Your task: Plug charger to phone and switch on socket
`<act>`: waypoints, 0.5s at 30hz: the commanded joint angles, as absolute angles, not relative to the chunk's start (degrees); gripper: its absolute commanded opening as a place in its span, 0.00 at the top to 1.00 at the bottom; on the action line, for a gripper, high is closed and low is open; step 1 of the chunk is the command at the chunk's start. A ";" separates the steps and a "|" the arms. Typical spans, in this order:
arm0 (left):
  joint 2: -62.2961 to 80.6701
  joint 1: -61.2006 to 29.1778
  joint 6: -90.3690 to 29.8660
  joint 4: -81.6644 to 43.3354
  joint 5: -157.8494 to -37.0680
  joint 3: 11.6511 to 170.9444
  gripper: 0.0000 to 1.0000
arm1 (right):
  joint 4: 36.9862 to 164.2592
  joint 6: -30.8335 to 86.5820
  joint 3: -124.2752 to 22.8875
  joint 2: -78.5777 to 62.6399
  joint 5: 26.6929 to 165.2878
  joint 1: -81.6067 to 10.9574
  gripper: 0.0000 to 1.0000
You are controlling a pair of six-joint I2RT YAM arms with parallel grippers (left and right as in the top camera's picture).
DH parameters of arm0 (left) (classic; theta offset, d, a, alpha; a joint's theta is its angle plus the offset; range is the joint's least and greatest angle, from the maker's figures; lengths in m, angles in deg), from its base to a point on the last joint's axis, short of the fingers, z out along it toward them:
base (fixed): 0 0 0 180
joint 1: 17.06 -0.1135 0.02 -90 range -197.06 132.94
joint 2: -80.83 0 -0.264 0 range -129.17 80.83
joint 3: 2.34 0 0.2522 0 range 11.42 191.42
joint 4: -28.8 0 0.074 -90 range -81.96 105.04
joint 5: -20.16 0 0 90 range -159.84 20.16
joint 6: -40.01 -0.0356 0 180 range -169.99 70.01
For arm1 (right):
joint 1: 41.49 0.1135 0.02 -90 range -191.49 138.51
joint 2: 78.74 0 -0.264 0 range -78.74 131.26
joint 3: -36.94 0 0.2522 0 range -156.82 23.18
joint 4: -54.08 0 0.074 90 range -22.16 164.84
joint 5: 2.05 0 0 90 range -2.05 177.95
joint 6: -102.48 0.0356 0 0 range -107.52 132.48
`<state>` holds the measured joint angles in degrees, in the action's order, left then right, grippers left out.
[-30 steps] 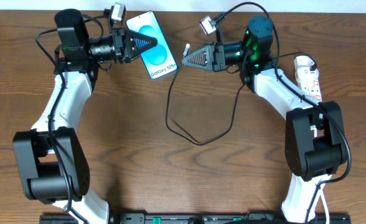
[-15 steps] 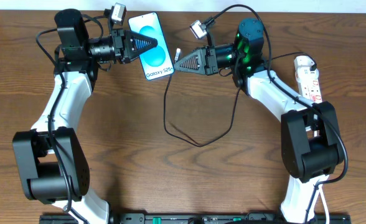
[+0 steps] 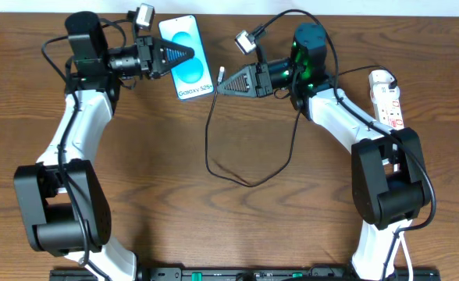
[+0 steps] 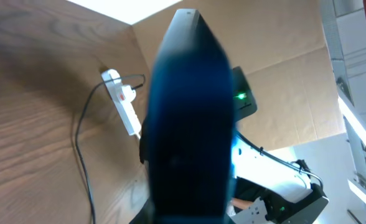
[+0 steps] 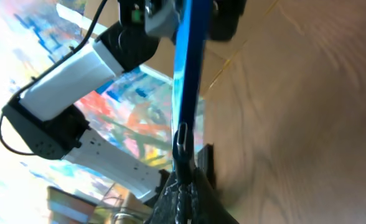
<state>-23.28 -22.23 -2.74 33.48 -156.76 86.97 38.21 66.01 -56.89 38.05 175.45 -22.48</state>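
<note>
Overhead, left gripper pinches the slim blue-screened phone, right gripper pinches the plug end of the thin black charger cable; any tilt could jam the plug against the phone's edge.

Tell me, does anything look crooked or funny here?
The phone sits slanted, pinched in the left gripper rather than lying free. The charger sprawls in a loose loop across the table. Nothing looks broken.

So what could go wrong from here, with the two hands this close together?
1. The left hand pinches the phone from one side only; an off-line push from the charger in the right hand might twist it loose.
2. The charger's slack loops across the table and could snag as that hand moves.
</note>
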 commanded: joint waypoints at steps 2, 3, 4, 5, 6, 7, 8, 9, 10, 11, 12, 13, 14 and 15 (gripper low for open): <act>-22.14 -24.74 -4.58 34.02 -157.70 87.25 0.93 | 46.80 56.42 -56.96 38.86 176.04 -22.00 0.99; -22.14 -25.09 -4.56 34.02 -157.70 87.25 0.93 | 49.88 54.08 -56.96 39.14 174.71 -22.05 0.99; -22.14 -25.38 -4.56 34.02 -157.70 87.25 0.93 | 52.55 52.14 -56.96 39.36 173.11 -22.11 0.99; -22.14 -25.57 -4.56 34.02 -157.70 87.25 0.94 | 56.37 49.86 -56.96 39.67 170.73 -22.31 0.99; -22.14 -25.77 -4.56 34.02 -157.72 87.25 0.92 | 60.74 47.57 -56.96 40.06 167.63 -22.48 0.99; -22.14 -25.79 -4.56 34.02 -157.72 87.25 0.93 | 63.74 45.91 -56.96 40.21 165.51 -22.55 0.99; -22.14 -25.77 -4.56 34.02 -157.72 87.25 0.93 | 66.89 44.14 -56.96 40.43 162.99 -22.59 0.99; -22.14 -25.77 -4.56 34.02 -157.72 87.25 0.93 | 70.97 42.10 -56.96 40.46 159.60 -22.61 0.99; -22.14 -25.77 -4.58 34.02 -157.72 87.25 0.93 | 74.34 40.53 -56.96 40.46 156.39 -22.59 0.99; -22.14 -25.77 -4.56 34.02 -157.70 87.25 0.93 | 79.10 38.13 -57.00 40.43 151.15 -22.57 0.99; -22.14 -25.77 -4.58 34.02 -157.70 87.25 0.93 | 82.91 36.64 -57.20 40.43 146.67 -22.46 0.99; -22.14 -25.77 -4.58 34.02 -157.70 87.25 0.93 | 85.38 35.63 -57.39 40.43 143.76 -22.40 0.99; -22.14 -25.77 -4.58 34.02 -157.70 87.25 0.93 | 88.77 34.17 -57.72 40.43 139.45 -22.31 0.99; -22.14 -25.79 -4.60 34.02 -157.70 87.25 0.93 | 93.84 32.20 -58.64 40.43 133.25 -22.29 0.99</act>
<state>-23.28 -25.79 -3.58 33.52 -156.56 86.97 87.17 41.36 -56.89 39.97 151.19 -22.51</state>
